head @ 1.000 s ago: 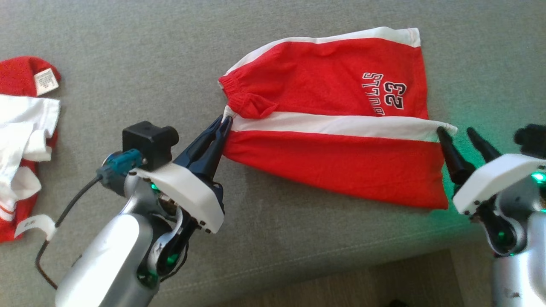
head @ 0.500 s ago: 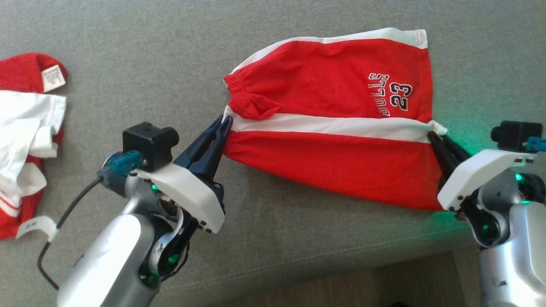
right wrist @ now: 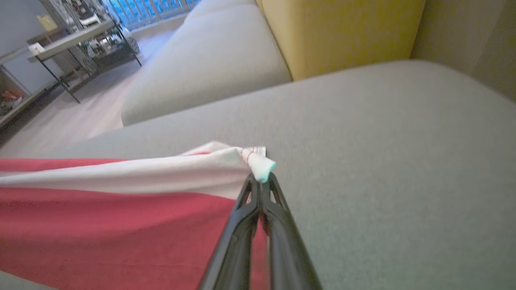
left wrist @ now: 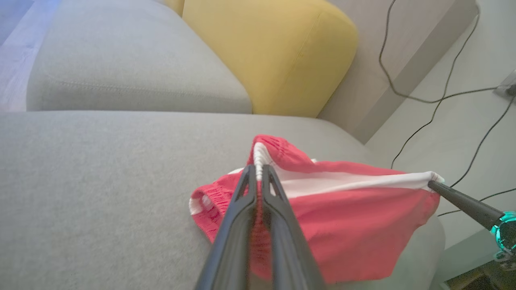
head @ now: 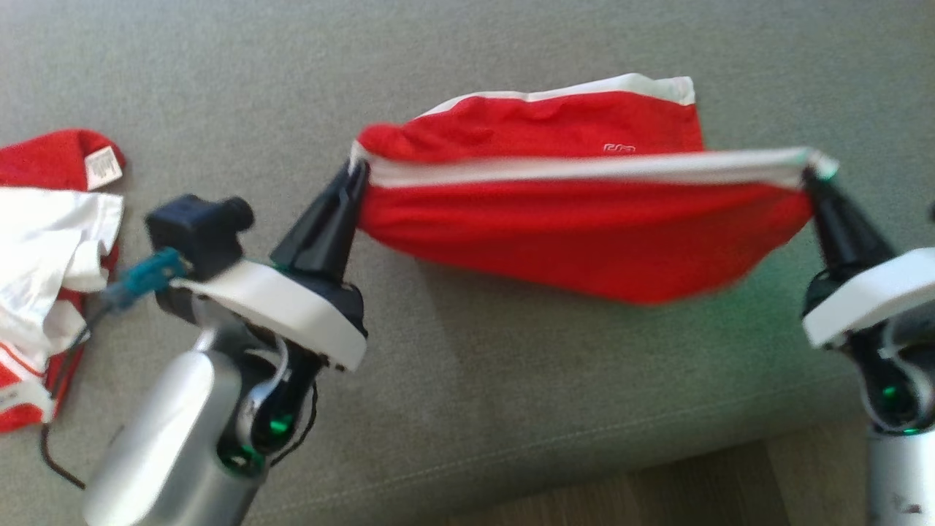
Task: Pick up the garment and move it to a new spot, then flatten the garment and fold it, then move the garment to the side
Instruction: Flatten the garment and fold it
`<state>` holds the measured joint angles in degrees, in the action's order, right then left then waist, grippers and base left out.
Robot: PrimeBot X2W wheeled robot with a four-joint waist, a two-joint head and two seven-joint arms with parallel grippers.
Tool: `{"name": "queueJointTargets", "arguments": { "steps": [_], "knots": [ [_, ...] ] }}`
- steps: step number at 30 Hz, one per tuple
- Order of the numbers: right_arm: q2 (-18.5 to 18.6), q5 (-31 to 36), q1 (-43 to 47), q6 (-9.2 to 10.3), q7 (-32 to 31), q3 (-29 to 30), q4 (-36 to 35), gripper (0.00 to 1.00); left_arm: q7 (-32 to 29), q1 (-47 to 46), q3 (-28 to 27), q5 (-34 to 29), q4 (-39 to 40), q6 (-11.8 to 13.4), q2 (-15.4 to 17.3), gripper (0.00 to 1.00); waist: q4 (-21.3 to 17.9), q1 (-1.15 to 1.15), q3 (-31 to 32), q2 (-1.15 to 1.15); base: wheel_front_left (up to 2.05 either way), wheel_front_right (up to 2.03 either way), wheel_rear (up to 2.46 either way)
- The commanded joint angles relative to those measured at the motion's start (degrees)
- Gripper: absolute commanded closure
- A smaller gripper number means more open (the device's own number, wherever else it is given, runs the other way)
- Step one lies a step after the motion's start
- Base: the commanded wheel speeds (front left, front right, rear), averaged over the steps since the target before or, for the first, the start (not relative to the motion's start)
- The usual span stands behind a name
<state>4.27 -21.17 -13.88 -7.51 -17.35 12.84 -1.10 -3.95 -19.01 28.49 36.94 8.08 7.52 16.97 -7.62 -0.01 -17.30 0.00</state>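
Left claw [head: 356,175]: fingers pressed together, pinching the waistband end of the red shorts [head: 570,234] at the white side stripe. The left wrist view confirms the elastic edge is caught between the tips. Right claw [head: 809,179]: likewise clamped tight, gripping the hem end of the same white stripe. In the right wrist view a small tuft of white cloth pokes out past the tips. Shorts hang stretched between the two claws over the grey sofa seat [head: 511,394]. The stripe is pulled into a nearly straight line, with the red panel below it sagging in a shallow curve. The far half of the shorts, red with a white band along its far edge, lies on the seat behind the raised stripe. Head view is blurred, so the print on the far half is not legible. A heap of red-and-white clothes [head: 51,226] sits on the seat, well apart to the robot's left. Yellow cushion [left wrist: 274,52] stands at the back of the sofa, with dark cables [left wrist: 427,96] beyond it.
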Motion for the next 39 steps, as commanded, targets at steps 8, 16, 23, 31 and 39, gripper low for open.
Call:
{"name": "queueJointTargets", "arguments": {
  "steps": [8,16,23,31,39],
  "knots": [
    [0.5,3.6,-10.2,0.02,1.7,0.2,-9.0,1.00,-1.1,-16.5,-7.1,4.7,-1.4,-3.5,-0.6,1.00,-1.5,0.01,0.6,0.00,0.00,0.00,0.00],
    [0.2,9.2,-35.2,0.02,6.5,-1.6,4.4,1.00,1.6,-44.6,-8.7,1.7,-19.3,-8.6,-2.7,1.00,-3.6,0.01,-6.0,0.00,0.00,0.00,0.00],
    [1.3,16.3,-55.2,0.02,15.7,0.9,16.5,1.00,12.4,-62.8,-7.7,-3.7,-34.2,-12.4,-4.6,1.00,-3.9,0.01,-11.1,0.00,0.00,0.00,0.00],
    [2.7,19.8,-59.8,0.02,24.9,0.5,21.5,1.00,18.9,-63.9,-6.5,-6.7,-33.3,-14.9,-5.5,1.00,-0.8,0.01,-12.0,0.00,0.00,0.00,0.00],
    [3.6,16.0,-34.1,0.02,24.9,-3.1,11.0,1.00,18.9,-35.3,-0.8,-4.6,-17.1,-15.0,-0.5,1.00,1.0,0.01,-9.6,0.00,0.00,0.00,0.00]
  ]
}}
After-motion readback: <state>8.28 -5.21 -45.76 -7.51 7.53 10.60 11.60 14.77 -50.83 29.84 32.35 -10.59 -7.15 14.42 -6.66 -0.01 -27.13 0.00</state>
